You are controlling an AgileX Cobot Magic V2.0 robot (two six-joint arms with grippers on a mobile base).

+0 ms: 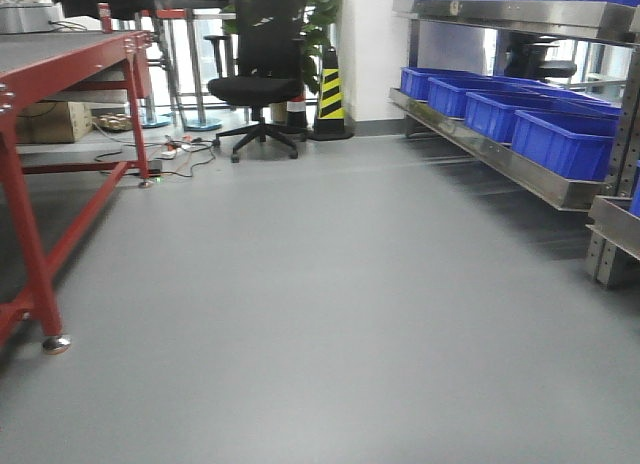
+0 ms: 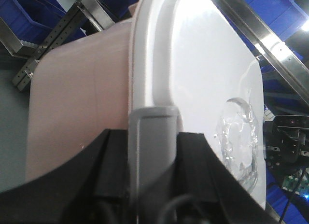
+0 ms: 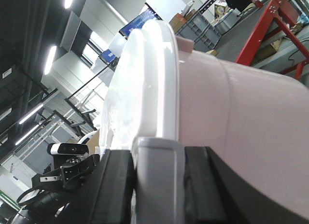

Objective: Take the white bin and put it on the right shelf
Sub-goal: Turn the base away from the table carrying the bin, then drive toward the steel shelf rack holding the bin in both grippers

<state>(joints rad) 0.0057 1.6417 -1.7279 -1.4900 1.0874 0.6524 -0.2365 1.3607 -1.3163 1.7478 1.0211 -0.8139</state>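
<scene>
1. Shiny stainless-steel rack [image 1: 500,156] with perforated uprights, on the right of the grey floor; it carries blue open plastic crates [image 1: 560,139].
2. Large pinkish-beige plastic tub [image 2: 82,103] with flat white lid; it hangs between both grippers, with the rack behind it.
3. Left gripper [image 2: 153,159]: black fingers [image 2: 113,156] pinch the tub's grey handle [image 2: 153,125].
4. Right gripper [image 3: 159,173]: fingers clamp the opposite grey handle [image 3: 159,151].
</scene>
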